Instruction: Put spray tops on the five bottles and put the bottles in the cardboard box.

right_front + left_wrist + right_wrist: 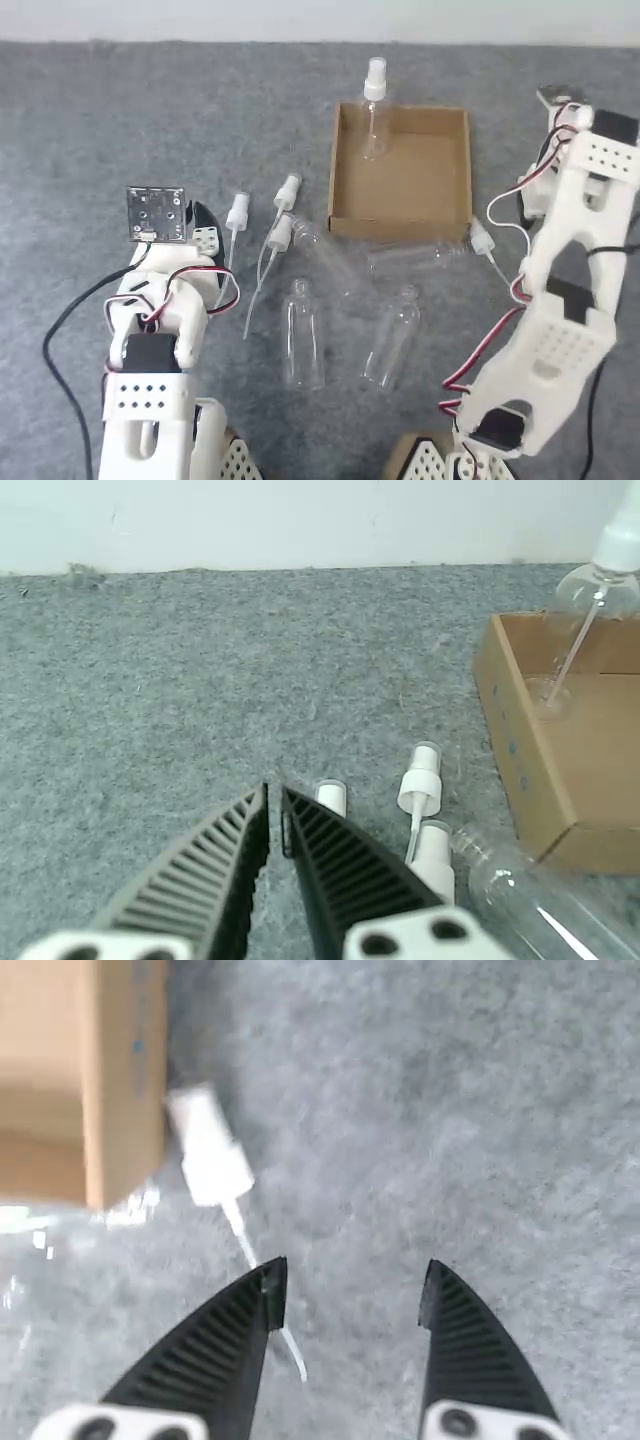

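One capped bottle (pixel 375 108) upright at cardboard box (pixel 336 170) rim, right gripper (pixel 355 1268) spread

Cardboard box (pixel 400 226): brown, shallow, open on top, at the far middle of the grey carpet.
Capped bottle (pixel 374 125): clear, white spray top on, upright in the box's far corner on the left arm's side.
Slanted bottle (pixel 325 250): clear, no top, lying just before the box's near corner.
Wall bottle (pixel 415 258): clear, no top, lying along the box's near wall.
Near-left bottle (pixel 302 340) and near-right bottle (pixel 392 340): clear, no tops, lying with necks toward the box.
Outer spray top (pixel 237 213), far spray top (pixel 287 192), middle spray top (pixel 279 236): 3 white, loose, with thin tubes, close together; the middle one lies just beside the slanted bottle's neck.
Lone spray top (pixel 482 240): white, loose, at the box's other near corner.
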